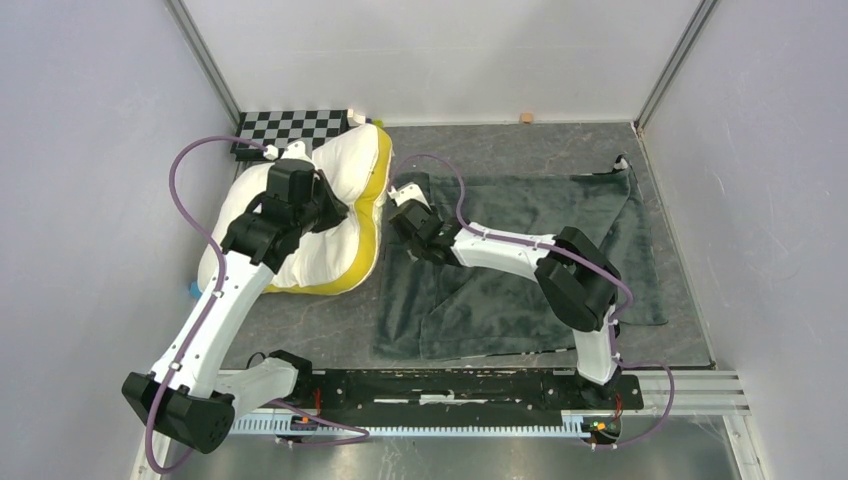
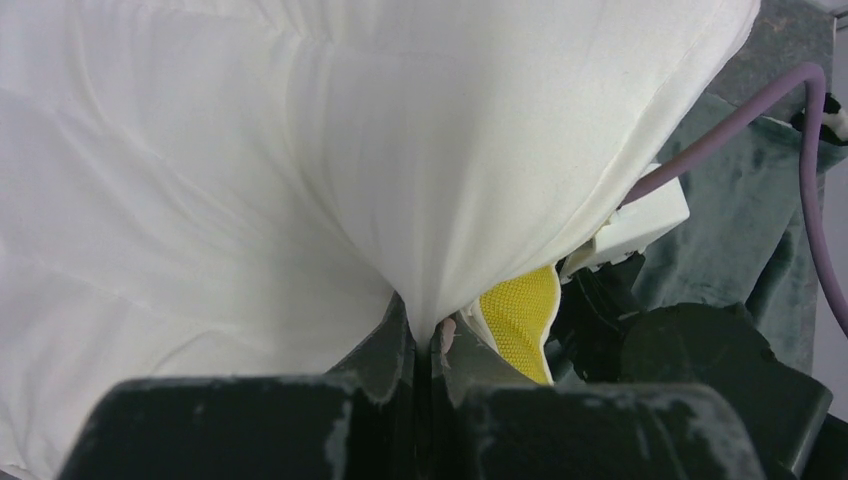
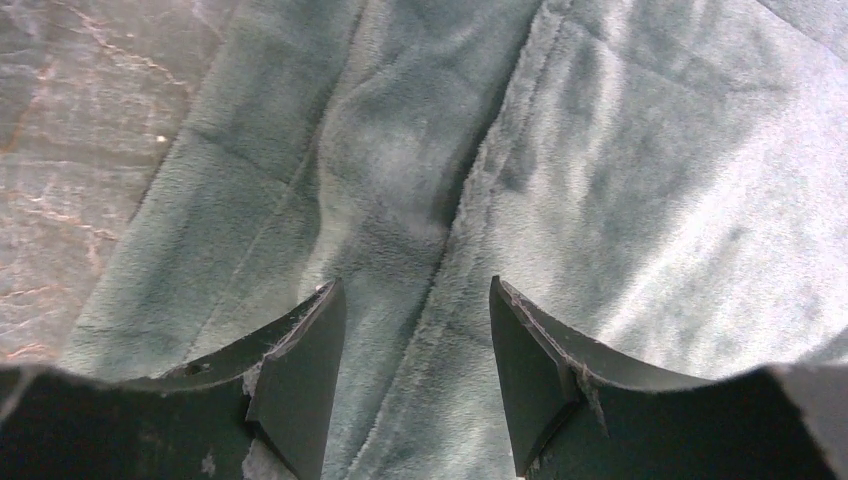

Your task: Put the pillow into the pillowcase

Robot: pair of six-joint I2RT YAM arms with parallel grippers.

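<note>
The left pincer is pressed together on a fold of the pillow, w/ white cloth pinched betw. its jaws. The yellow band is seen just to the right of the fingertips. The grip is taken near that edge prob. so that the pillow can be dragged edge-first toward the case, w/o the plump body being squeezed. Most of the pillow bulges ahead of and above this pincer, and a checkerboard lies just beyond it.

The right pincer is spread, w/ nothing betw. its jaws. It is held low over the pillowcase, which is laid flat w/ the dark plush face up; only a bit of the black-and-white reverse is shown, at the far right corner. Directly ahead of the gap a seam or folded edge of the cloth is seen, so the pincer seems to be aimed there, i.e. to take one layer and lift the mouth open. Whether this edge is really the opening cannot be told. Bare desk is seen to the left of this pincer. The pillow is not yet inside, so an early stage is judged.
</note>
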